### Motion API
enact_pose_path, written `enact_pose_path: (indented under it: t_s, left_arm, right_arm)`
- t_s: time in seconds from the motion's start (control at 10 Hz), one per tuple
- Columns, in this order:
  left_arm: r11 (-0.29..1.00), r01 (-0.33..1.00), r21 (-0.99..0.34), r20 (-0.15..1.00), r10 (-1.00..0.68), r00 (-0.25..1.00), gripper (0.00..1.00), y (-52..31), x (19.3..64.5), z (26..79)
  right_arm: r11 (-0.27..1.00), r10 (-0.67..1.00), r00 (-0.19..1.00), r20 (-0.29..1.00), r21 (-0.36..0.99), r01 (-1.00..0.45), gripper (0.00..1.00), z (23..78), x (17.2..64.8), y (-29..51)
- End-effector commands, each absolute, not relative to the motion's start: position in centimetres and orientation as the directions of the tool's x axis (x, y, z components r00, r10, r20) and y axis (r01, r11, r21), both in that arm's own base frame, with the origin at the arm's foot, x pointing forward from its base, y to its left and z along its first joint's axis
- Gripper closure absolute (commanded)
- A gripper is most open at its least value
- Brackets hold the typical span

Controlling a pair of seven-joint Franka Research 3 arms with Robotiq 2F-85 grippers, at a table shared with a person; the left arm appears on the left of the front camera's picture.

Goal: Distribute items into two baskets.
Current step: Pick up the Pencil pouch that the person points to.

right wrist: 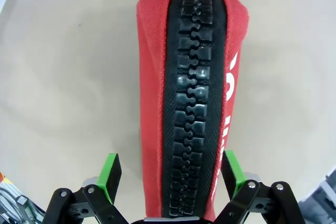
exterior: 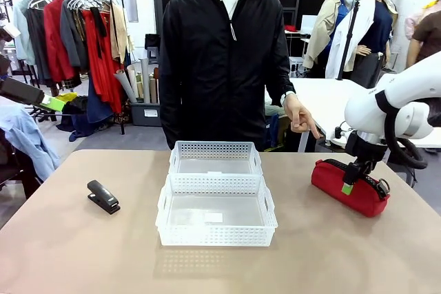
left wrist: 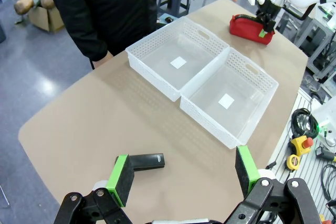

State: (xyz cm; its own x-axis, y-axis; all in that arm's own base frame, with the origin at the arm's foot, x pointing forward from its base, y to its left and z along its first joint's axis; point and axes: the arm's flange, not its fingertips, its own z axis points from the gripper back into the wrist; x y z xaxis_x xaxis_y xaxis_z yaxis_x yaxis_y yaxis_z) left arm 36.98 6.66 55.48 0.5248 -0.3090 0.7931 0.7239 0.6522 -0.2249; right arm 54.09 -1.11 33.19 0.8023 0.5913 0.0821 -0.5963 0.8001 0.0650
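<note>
The right hand (right wrist: pixel 170 177) stands wide open over the red pouch (right wrist: pixel 191 103), one green pad (right wrist: pixel 110 174) at each side of it. The pads have not closed on the cloth, so nothing is gripped. The right wrist view shows this straddle and the black zipper running along the top of the pouch. The front view shows the same hand (exterior: pixel 353 178) coming down onto the pouch (exterior: pixel 331 175), which lies on the right part of the counter (exterior: pixel 62 253), well apart from the baskets.

The left hand (left wrist: pixel 184 174) is also wide open and holds nothing. In its wrist view the black stapler (left wrist: pixel 148 161) lies on the counter just beside one pad. The front view puts the stapler (exterior: pixel 103 196) at the left, apart from the baskets.

In the middle, two baskets of about the same size (exterior: pixel 216 237), one behind the other, touch each other. Both are empty. The person (exterior: pixel 220 67) at the far side points a finger down toward the pouch.
</note>
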Motion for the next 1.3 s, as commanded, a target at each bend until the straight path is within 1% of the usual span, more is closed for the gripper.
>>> enact_pose_path:
  t_s: [0.0,0.1,0.6,0.7,1.2]
  left_arm:
    - [0.653,0.725,-0.218,0.800,-0.306,0.516,0.00,6.71,37.01,55.54]
    - [0.653,0.725,-0.218,0.800,-0.306,0.516,0.00,6.71,37.01,55.54]
    - [0.653,0.725,-0.218,0.800,-0.306,0.516,0.00,6.71,37.01,55.54]
    - [0.653,0.725,-0.218,0.800,-0.306,0.516,0.00,6.71,37.01,55.54]
    - [0.653,0.725,-0.218,0.800,-0.306,0.516,0.00,6.71,37.01,55.54]
  right_arm:
    - [0.816,0.573,0.816,0.075,0.045,-0.576,0.00,33.65,54.18,-0.95]
    - [0.820,0.567,0.822,0.064,0.049,-0.570,0.00,33.61,54.21,-0.93]
    - [0.823,0.562,0.825,0.063,0.055,-0.565,0.98,33.66,54.41,-1.14]
    - [0.823,0.562,0.825,0.062,0.052,-0.565,1.00,33.71,54.42,-1.29]
    - [0.832,0.551,0.834,0.026,0.055,-0.552,1.00,33.85,54.58,-1.45]
